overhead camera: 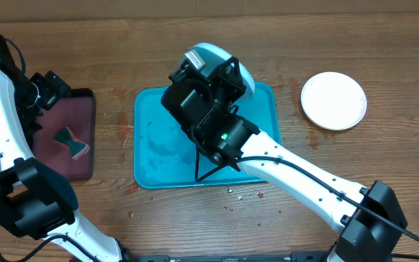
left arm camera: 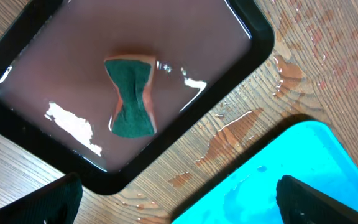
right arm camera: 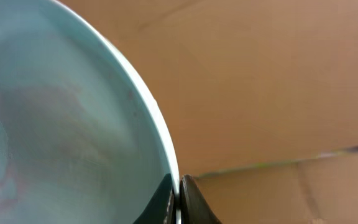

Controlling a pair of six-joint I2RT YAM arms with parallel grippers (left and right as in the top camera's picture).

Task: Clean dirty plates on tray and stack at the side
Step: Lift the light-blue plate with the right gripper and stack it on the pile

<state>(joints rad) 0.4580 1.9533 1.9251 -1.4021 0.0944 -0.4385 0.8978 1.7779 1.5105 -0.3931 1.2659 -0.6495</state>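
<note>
Above the far edge of the turquoise tray point(overhead camera: 151, 145), a light teal plate point(overhead camera: 240, 73) hung tilted clear of the desk point(overhead camera: 384, 44). Its rim was clamped between the right fingers point(right arm camera: 194, 202), and a faint reddish smear showed on its face in the right wrist view. The plate lay up and to one side of those fingers, which held it at one point on its edge only. A white plate point(overhead camera: 333, 100) sat on the desk well to the tray's right, on the right arm's side. On the other side of the tray, a black-rimmed maroon tray point(left arm camera: 253, 37) held shallow liquid and a green-and-orange sponge point(left arm camera: 131, 96). The left fingers point(left arm camera: 309, 199) stood wide apart above it, holding nothing. The sponge lay ahead of them, its long axis running across the line between the two fingertips, so a closing grip would likely meet its pinched waist. The left arm was much the nearer to the sponge. Wiping looked likely to depend on bringing the sponge across to the raised plate.
</note>
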